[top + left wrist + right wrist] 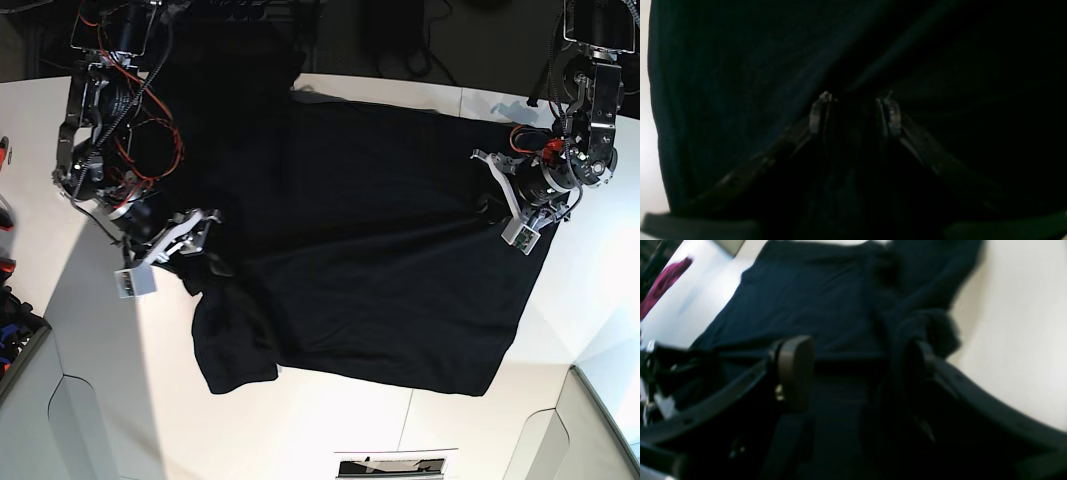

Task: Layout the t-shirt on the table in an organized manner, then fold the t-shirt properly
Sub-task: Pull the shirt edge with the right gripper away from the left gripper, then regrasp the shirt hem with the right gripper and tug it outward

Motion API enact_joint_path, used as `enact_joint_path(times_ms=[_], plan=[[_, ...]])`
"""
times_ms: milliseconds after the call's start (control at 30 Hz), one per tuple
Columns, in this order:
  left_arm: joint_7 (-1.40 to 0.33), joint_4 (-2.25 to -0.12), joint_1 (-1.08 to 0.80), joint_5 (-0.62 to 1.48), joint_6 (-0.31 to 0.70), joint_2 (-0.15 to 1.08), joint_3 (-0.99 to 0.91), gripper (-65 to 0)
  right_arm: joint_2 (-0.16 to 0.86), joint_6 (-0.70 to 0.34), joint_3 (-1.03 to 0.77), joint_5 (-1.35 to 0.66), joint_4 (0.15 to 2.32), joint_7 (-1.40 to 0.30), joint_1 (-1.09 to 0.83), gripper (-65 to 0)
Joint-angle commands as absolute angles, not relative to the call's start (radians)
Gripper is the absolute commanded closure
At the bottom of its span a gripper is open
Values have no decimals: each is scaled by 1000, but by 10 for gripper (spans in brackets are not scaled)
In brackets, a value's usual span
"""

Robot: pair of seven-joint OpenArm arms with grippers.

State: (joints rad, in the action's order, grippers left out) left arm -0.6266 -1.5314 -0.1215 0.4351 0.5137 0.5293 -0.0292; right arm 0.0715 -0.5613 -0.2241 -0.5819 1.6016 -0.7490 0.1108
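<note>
Black t-shirt (pixel 380 250) lies spread plain side up across the white table (pixel 330 430), one sleeve bunched beside the right gripper (pixel 853 370), whose jaws stand apart; left gripper (pixel 855 115) hovers open over the shirt's opposite edge

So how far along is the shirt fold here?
Layout mostly done: the shirt lies spread on the table, though its sleeve end by the right gripper is bunched. That gripper looks open over the bunch; the left gripper sits at the opposite edge. No fold shows yet.
</note>
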Motion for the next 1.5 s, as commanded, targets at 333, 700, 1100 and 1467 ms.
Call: enact_joint_path(times_ms=[333,700,1100,1467], plan=[[-606,-1544,-108,422,521,547,-37,-237,77,-553,-410,-513,1621,-662,138,-390],[-602,-1544,-108,422,521,546,-37,-237,87,-508,-585,-413,1609,-575,157,-390],[-602,-1544,-108,426,520,546,-37,-237,121,-423,-544,-353,1199,-514,300,-390],[-602,-1544,-108,426,520,546,-37,-237,39,-462,-379,-402,1122,-511,325,-390]])
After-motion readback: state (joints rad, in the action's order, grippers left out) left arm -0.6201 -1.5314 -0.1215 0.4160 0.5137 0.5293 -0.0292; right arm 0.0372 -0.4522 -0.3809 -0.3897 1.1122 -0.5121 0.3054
